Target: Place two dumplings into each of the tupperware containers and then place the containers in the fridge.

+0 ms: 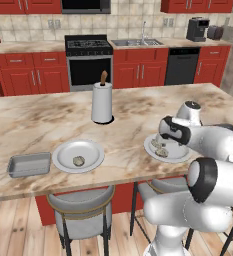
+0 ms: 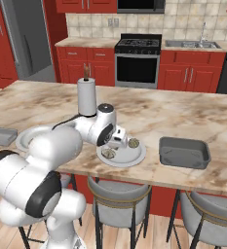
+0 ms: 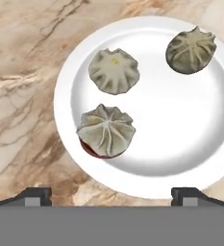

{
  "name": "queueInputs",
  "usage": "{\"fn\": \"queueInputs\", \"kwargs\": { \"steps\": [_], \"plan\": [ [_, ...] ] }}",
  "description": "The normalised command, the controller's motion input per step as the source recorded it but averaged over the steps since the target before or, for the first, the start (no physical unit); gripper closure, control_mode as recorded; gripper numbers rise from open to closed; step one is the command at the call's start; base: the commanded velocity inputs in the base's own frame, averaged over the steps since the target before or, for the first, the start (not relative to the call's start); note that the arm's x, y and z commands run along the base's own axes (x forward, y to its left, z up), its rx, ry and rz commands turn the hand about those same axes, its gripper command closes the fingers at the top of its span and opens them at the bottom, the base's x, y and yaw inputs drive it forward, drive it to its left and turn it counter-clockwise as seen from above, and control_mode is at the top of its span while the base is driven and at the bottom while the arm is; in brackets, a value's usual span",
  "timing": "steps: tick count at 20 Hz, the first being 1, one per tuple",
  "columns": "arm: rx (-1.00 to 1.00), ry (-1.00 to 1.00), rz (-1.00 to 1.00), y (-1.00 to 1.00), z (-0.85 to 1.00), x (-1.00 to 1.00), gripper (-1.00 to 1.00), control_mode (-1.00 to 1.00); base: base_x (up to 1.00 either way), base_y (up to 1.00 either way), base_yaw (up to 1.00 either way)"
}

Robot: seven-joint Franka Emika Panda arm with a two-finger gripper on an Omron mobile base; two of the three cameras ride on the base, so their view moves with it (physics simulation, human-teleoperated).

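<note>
Reaching out over the marble bench (image 1: 38,120), the white arm (image 2: 51,146) bent low and pointed its end effector (image 3: 111,194) straight down at a round white plate (image 3: 190,125). Its two dark fingertips (image 3: 36,194) were spread wide apart and held nothing. Three dumplings (image 3: 106,130) lay on that plate, two of them close together and the third apart. One sat just above the space between the fingertips. Another plate (image 1: 93,150) sat further left on the bench with one dumpling (image 1: 78,160) on it. One grey tupperware container (image 1: 29,165) lay just beside that plate. The other tupperware container (image 2: 184,151) lay to the right of the plate under the hand. A paper towel roll (image 1: 102,102) stood upright behind the plates.
</note>
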Motion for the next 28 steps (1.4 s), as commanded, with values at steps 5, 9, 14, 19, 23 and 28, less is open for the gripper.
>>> {"fn": "queueInputs", "kwargs": {
  "steps": [5, 9, 14, 19, 23, 28],
  "plan": [
    [0.03, 0.00, 0.00, -0.01, -0.54, 0.71, -1.00, -1.00, 0.00, 0.00, 0.00],
    [0.00, 0.00, 0.00, 0.00, -0.34, 0.46, -1.00, -1.00, 0.00, 0.00, 0.00],
    [0.00, 0.04, 0.00, 0.00, -0.11, 0.09, -1.00, -1.00, 0.00, 0.00, 0.00],
    [0.00, 0.02, 0.00, 0.02, -0.03, -0.51, -1.00, -1.00, 0.00, 0.00, 0.00],
    [0.00, 0.00, 0.00, 0.18, -0.18, -0.25, -1.00, -1.00, 0.00, 0.00, 0.00],
    [0.00, 0.00, 0.00, 0.00, -0.08, 0.09, -1.00, -1.00, 0.00, 0.00, 0.00]
  ]
}}
